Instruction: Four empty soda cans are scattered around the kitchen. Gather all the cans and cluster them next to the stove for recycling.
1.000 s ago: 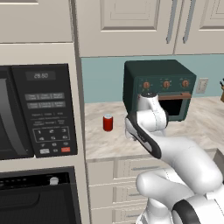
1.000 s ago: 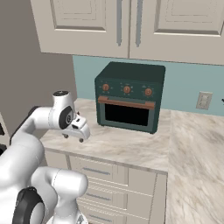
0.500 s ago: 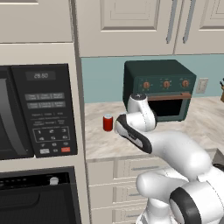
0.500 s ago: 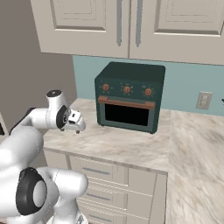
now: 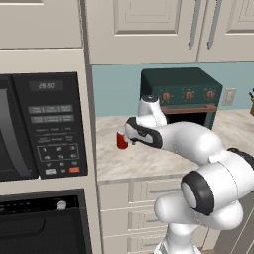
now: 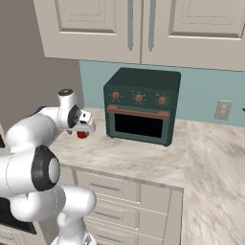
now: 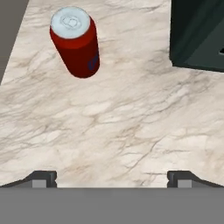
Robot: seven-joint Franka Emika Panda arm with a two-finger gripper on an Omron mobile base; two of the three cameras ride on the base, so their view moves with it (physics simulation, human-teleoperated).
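Apparently upright, a red soda can stands on marble counter.

Count: one red soda can upright on the marble counter, left of the toaster oven. One toaster oven, three knobs. One microwave. One wall outlet, right of the toaster oven.

Teal wall, beige cabinets, marble counter, green toaster oven.
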